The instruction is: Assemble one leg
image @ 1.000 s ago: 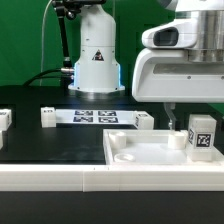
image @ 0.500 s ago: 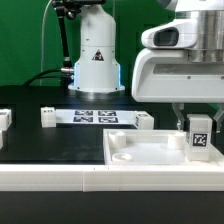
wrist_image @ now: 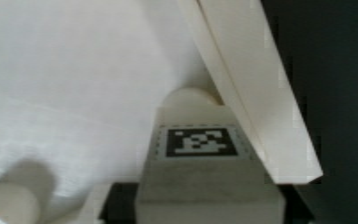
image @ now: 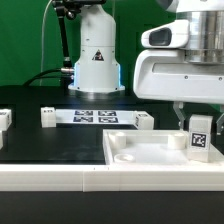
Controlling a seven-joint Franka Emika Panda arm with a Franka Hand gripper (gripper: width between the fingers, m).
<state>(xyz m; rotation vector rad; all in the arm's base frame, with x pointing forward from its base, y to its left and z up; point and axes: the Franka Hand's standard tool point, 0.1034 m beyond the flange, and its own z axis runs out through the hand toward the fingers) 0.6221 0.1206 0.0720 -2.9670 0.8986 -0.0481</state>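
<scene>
My gripper (image: 198,118) is at the exterior view's right, shut on the leg (image: 200,137), a small white post with a black-and-white tag. It holds the leg upright over the right corner of the large white panel (image: 150,152). I cannot tell whether the leg's lower end touches the panel. In the wrist view the leg (wrist_image: 199,150) sits between my two dark fingers (wrist_image: 130,200), with my gripper (wrist_image: 202,198) closed around it. The panel's raised rim (wrist_image: 247,70) runs diagonally beside it. A rounded white boss (wrist_image: 194,98) lies just beyond the leg.
Three more white legs lie on the black table: one (image: 47,117) left of the marker board (image: 95,116), one (image: 3,121) at the left edge, one (image: 144,121) behind the panel. A white robot base (image: 96,60) stands at the back.
The gripper has closed on the leg over the panel's right corner. In the last half second it has turned a little in place.
</scene>
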